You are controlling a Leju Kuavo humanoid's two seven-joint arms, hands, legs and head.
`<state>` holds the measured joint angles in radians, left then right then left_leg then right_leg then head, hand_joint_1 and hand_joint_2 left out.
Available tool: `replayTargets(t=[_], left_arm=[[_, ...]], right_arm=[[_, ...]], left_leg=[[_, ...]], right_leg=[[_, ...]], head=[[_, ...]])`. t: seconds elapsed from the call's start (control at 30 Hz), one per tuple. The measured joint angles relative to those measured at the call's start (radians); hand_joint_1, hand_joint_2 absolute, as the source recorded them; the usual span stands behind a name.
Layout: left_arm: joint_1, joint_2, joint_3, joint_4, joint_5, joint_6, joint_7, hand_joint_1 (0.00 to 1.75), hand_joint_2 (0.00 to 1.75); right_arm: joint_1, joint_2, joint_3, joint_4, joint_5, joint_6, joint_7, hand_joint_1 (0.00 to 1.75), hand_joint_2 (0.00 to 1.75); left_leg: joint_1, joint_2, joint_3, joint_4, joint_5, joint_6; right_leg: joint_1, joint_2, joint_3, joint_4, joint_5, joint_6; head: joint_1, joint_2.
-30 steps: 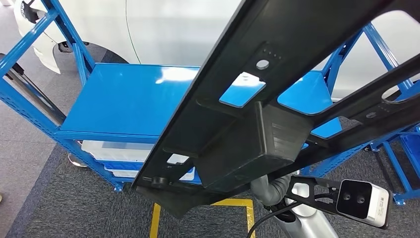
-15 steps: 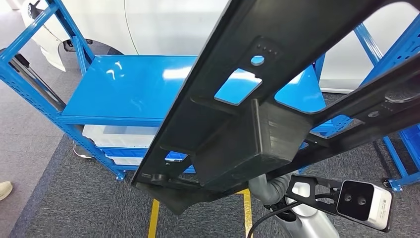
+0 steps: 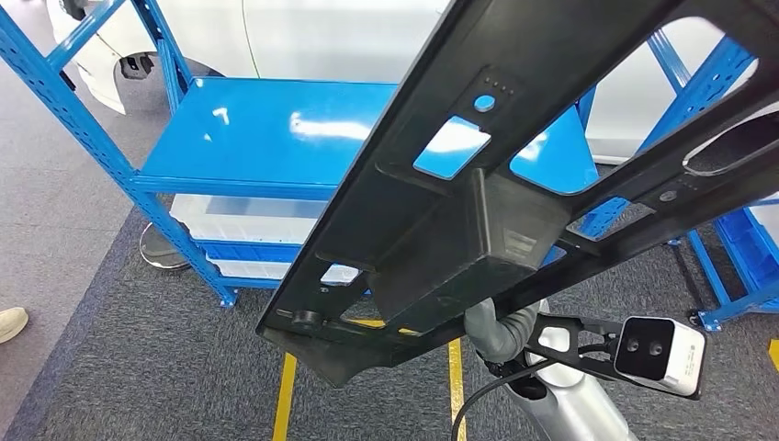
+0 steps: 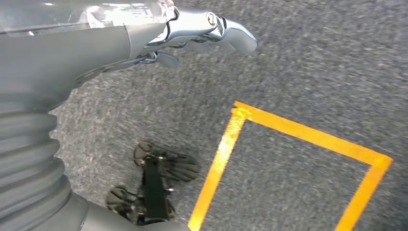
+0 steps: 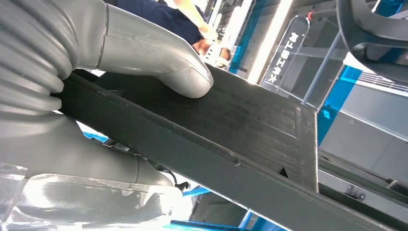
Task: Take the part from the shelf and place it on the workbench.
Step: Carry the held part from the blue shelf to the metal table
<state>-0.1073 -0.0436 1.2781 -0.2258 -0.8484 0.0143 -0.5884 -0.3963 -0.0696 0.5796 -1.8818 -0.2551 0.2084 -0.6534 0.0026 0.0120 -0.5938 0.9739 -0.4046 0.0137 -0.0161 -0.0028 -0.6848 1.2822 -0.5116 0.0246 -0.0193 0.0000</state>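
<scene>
The right hand (image 5: 120, 72) is gripping the black part (image 3: 514, 184), thumb pressing on its flat face, and is holding it up in the air in front of the blue shelf (image 3: 276, 138). So the pickup looks done; placing on the workbench is pending. The left hand (image 4: 192, 29) is hanging over the carpet (image 4: 312, 62), holding nothing.
</scene>
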Motion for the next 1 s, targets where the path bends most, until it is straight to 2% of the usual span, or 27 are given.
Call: replayTargets(t=[0.03, 0.1, 0.13, 0.17, 0.23, 0.27, 0.3, 0.33, 0.37, 0.4, 0.43, 0.47, 0.5, 0.53, 0.57, 0.6, 0.63, 0.67, 0.73, 0.77, 0.8, 0.83, 0.9, 0.93, 0.97, 1.0], left_arm=[[0.001, -0.002, 0.000, 0.000, 0.002, 0.001, -0.002, 0.00, 1.75], [0.002, -0.004, 0.001, 0.000, 0.003, 0.002, -0.008, 0.00, 1.75], [0.003, -0.004, 0.001, 0.000, 0.003, 0.002, -0.010, 0.00, 1.75], [0.004, -0.004, 0.001, 0.000, 0.003, 0.002, -0.011, 0.00, 1.75], [0.007, -0.005, 0.002, 0.000, 0.004, 0.001, -0.013, 0.00, 1.75], [0.009, -0.005, 0.003, 0.000, 0.005, 0.001, -0.013, 0.00, 1.75], [0.011, -0.005, 0.003, 0.000, 0.005, 0.000, -0.013, 0.00, 1.75], [0.012, -0.005, 0.004, 0.000, 0.005, 0.000, -0.014, 0.00, 1.75], [0.012, -0.005, 0.005, 0.000, 0.005, 0.000, -0.014, 0.00, 1.75], [0.012, -0.005, 0.005, 0.000, 0.005, 0.000, -0.014, 0.00, 1.75], [0.012, -0.006, 0.006, 0.000, 0.005, 0.000, -0.014, 0.00, 1.75], [0.012, -0.006, 0.006, 0.000, 0.005, 0.000, -0.014, 0.00, 1.75], [0.012, -0.006, 0.006, 0.000, 0.005, -0.001, -0.014, 0.00, 1.75], [0.012, -0.006, 0.006, 0.000, 0.005, -0.001, -0.014, 0.00, 1.75], [0.010, -0.006, 0.006, 0.000, 0.006, -0.002, -0.013, 0.00, 1.75], [0.009, -0.005, 0.006, 0.000, 0.008, -0.003, -0.013, 0.00, 1.75], [0.007, -0.005, 0.007, 0.000, 0.011, -0.004, -0.011, 0.00, 1.75], [0.006, -0.005, 0.008, 0.000, 0.016, -0.003, -0.009, 0.00, 1.75], [0.009, -0.005, 0.012, 0.000, 0.023, 0.002, -0.006, 0.00, 1.75], [0.010, -0.005, 0.015, 0.000, 0.027, 0.006, -0.004, 0.00, 1.75], [0.011, -0.005, 0.018, 0.000, 0.029, 0.011, -0.001, 0.00, 1.75], [0.011, -0.005, 0.020, 0.000, 0.031, 0.015, 0.005, 0.00, 1.75], [0.012, -0.005, 0.021, 0.000, 0.032, 0.020, 0.017, 0.00, 1.75], [0.013, -0.005, 0.022, 0.000, 0.032, 0.021, 0.024, 0.00, 1.75], [0.013, -0.005, 0.023, 0.000, 0.032, 0.022, 0.029, 0.00, 1.75], [0.013, -0.005, 0.023, 0.000, 0.032, 0.021, 0.033, 0.00, 1.75]], right_arm=[[0.001, -0.002, 0.001, 0.007, 0.002, 0.004, -0.006, 1.75, 1.75], [0.000, -0.003, 0.003, 0.016, 0.006, 0.014, -0.015, 1.75, 1.75], [0.000, -0.003, 0.004, 0.020, 0.007, 0.019, -0.018, 1.75, 1.75], [-0.001, -0.003, 0.005, 0.023, 0.008, 0.023, -0.021, 1.75, 1.75], [-0.002, -0.004, 0.006, 0.030, 0.008, 0.030, -0.024, 1.75, 1.75], [-0.003, -0.004, 0.007, 0.032, 0.007, 0.032, -0.025, 1.75, 1.75], [-0.004, -0.003, 0.008, 0.034, 0.007, 0.035, -0.025, 1.75, 1.75], [-0.004, -0.003, 0.008, 0.036, 0.006, 0.036, -0.026, 1.75, 1.75], [-0.005, -0.003, 0.008, 0.037, 0.005, 0.037, -0.026, 1.75, 1.75], [-0.005, -0.003, 0.008, 0.039, 0.005, 0.037, -0.026, 1.75, 1.75], [-0.005, -0.003, 0.009, 0.041, 0.005, 0.037, -0.026, 1.75, 1.75], [-0.004, -0.003, 0.009, 0.042, 0.005, 0.037, -0.026, 1.75, 1.75], [-0.004, -0.003, 0.009, 0.044, 0.005, 0.038, -0.027, 1.75, 1.75], [-0.005, -0.003, 0.009, 0.045, 0.004, 0.040, -0.027, 1.75, 1.75], [-0.005, -0.003, 0.009, 0.045, 0.002, 0.043, -0.029, 1.75, 1.75], [-0.005, -0.003, 0.009, 0.045, -0.002, 0.048, -0.031, 1.75, 1.75], [-0.005, -0.003, 0.009, 0.045, -0.007, 0.054, -0.033, 1.75, 1.75], [-0.005, -0.003, 0.009, 0.045, -0.012, 0.061, -0.037, 1.75, 1.75], [-0.002, -0.002, 0.009, 0.045, -0.017, 0.078, -0.042, 1.75, 1.75], [0.000, -0.002, 0.009, 0.045, -0.014, 0.086, -0.043, 1.75, 1.75], [0.003, -0.002, 0.009, 0.045, -0.011, 0.092, -0.043, 1.75, 1.75], [0.005, -0.002, 0.009, 0.045, -0.009, 0.094, -0.042, 1.75, 1.75], [0.006, -0.002, 0.008, 0.045, -0.007, 0.090, -0.039, 1.75, 1.75], [0.006, -0.002, 0.007, 0.045, -0.009, 0.087, -0.038, 1.75, 1.75], [0.006, -0.002, 0.005, 0.045, -0.011, 0.084, -0.037, 1.75, 1.75], [0.006, -0.003, 0.003, 0.046, -0.014, 0.082, -0.037, 1.75, 1.75]], left_leg=[[0.001, 0.000, -0.019, 0.010, 0.008, -0.003], [0.000, -0.002, -0.049, 0.032, 0.020, -0.013], [-0.001, -0.002, -0.057, 0.039, 0.026, -0.018], [-0.002, -0.003, -0.061, 0.042, 0.034, -0.024], [0.001, -0.004, -0.066, 0.042, 0.044, -0.037], [0.003, -0.004, -0.072, 0.052, 0.029, -0.042], [0.005, -0.005, -0.083, 0.079, -0.006, -0.048], [0.008, -0.005, -0.098, 0.128, -0.058, -0.053], [0.008, -0.005, -0.114, 0.193, -0.112, -0.058], [0.009, -0.005, -0.126, 0.261, -0.150, -0.062], [0.009, -0.005, -0.129, 0.313, -0.164, -0.064], [0.009, -0.005, -0.118, 0.336, -0.155, -0.064], [0.009, -0.005, -0.089, 0.322, -0.129, -0.060], [0.007, -0.006, -0.042, 0.273, -0.103, -0.054], [0.005, -0.006, 0.019, 0.196, -0.099, -0.044], [0.002, -0.006, 0.078, 0.116, -0.109, -0.037], [-0.003, -0.006, 0.120, 0.053, -0.124, -0.030], [-0.007, -0.005, 0.143, 0.013, -0.140, -0.024], [-0.008, 0.001, 0.143, -0.008, -0.125, -0.015], [-0.006, 0.006, 0.139, -0.016, -0.112, -0.009], [-0.003, 0.011, 0.132, -0.023, -0.098, -0.003], [-0.001, 0.017, 0.124, -0.027, -0.085, 0.000], [-0.002, 0.028, 0.101, -0.024, -0.069, 0.004], [-0.003, 0.034, 0.090, -0.020, -0.063, 0.004], [-0.003, 0.041, 0.080, -0.015, -0.060, 0.003], [-0.002, 0.047, 0.072, -0.009, -0.057, 0.002]], right_leg=[[-0.002, 0.000, 0.048, -0.053, 0.022, 0.001], [0.000, 0.001, 0.146, -0.189, 0.009, -0.004], [0.001, 0.002, 0.175, -0.235, -0.008, -0.010], [0.005, 0.003, 0.185, -0.256, -0.020, -0.018], [0.005, 0.002, 0.173, -0.260, -0.004, -0.037], [0.005, 0.000, 0.163, -0.262, 0.008, -0.047], [0.004, -0.001, 0.151, -0.264, 0.021, -0.054], [0.003, -0.002, 0.135, -0.265, 0.035, -0.058], [0.004, -0.002, 0.118, -0.265, 0.049, -0.061], [0.005, -0.002, 0.100, -0.264, 0.062, -0.061], [0.007, -0.002, 0.082, -0.263, 0.076, -0.061], [0.008, -0.002, 0.065, -0.261, 0.088, -0.060], [0.010, -0.002, 0.049, -0.261, 0.100, -0.059], [0.012, -0.002, 0.034, -0.260, 0.111, -0.058], [0.014, -0.002, 0.022, -0.260, 0.122, -0.056], [0.016, 0.000, 0.015, -0.260, 0.131, -0.052], [0.016, 0.000, 0.012, -0.262, 0.140, -0.047], [0.015, 0.001, 0.013, -0.265, 0.149, -0.041], [0.012, 0.003, 0.015, -0.274, 0.167, -0.028], [0.011, 0.004, 0.009, -0.269, 0.162, -0.024], [0.011, 0.005, -0.003, -0.246, 0.142, -0.020], [0.010, 0.005, -0.024, -0.200, 0.106, -0.016], [0.007, 0.005, -0.074, -0.060, 0.021, -0.009], [0.005, 0.004, -0.087, -0.006, -0.004, -0.005], [0.003, 0.003, -0.082, 0.013, -0.011, -0.002], [0.001, 0.000, -0.054, -0.012, -0.001, 0.000]], head=[[0.000, 0.000], [-0.001, 0.000], [0.000, 0.000], [0.000, 0.000], [0.004, 0.000], [0.003, 0.000], [0.002, 0.000], [0.000, 0.000], [-0.001, 0.000], [-0.002, 0.000], [-0.002, 0.000], [-0.002, 0.000], [-0.002, 0.000], [-0.002, 0.000], [-0.002, 0.000], [-0.001, 0.000], [-0.001, 0.000], [-0.003, 0.000], [-0.006, 0.000], [-0.007, 0.000], [-0.005, 0.000], [-0.003, 0.000], [0.000, 0.000], [0.000, 0.000], [0.000, 0.000], [0.000, 0.000]])
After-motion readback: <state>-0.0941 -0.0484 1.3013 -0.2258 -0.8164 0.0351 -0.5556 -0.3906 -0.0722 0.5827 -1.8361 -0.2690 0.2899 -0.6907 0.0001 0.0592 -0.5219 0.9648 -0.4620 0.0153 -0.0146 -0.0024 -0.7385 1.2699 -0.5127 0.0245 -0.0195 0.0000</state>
